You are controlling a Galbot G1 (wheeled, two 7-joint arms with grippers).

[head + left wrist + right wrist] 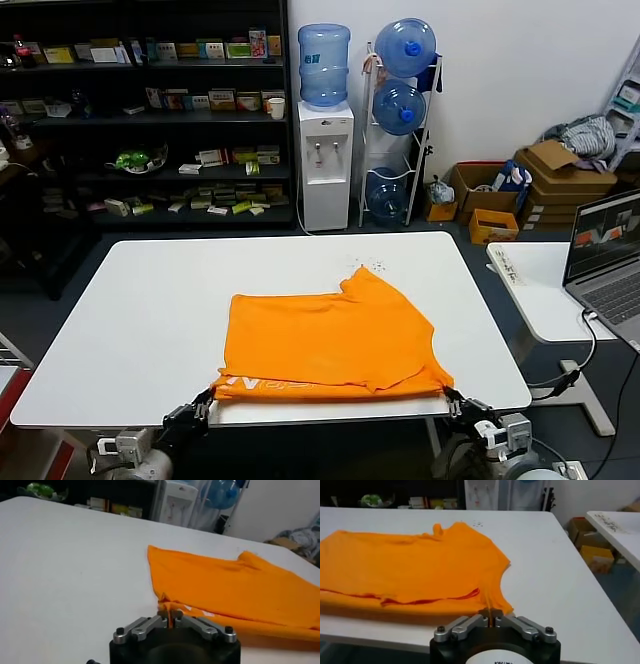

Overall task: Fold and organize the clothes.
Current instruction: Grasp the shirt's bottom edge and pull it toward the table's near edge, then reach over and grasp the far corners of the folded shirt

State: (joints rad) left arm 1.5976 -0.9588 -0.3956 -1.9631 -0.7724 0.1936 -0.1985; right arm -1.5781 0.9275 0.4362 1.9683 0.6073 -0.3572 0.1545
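Note:
The orange T-shirt lies folded on the white table, its near edge at the table's front edge, white lettering showing along the lower layer. My left gripper is shut on the shirt's near left corner, seen in the left wrist view with orange cloth pinched between the fingers. My right gripper is shut on the near right corner, seen in the right wrist view with the shirt spread beyond it.
A second white table with an open laptop stands at the right. Dark shelves, a water dispenser, a bottle rack and cardboard boxes stand behind the table.

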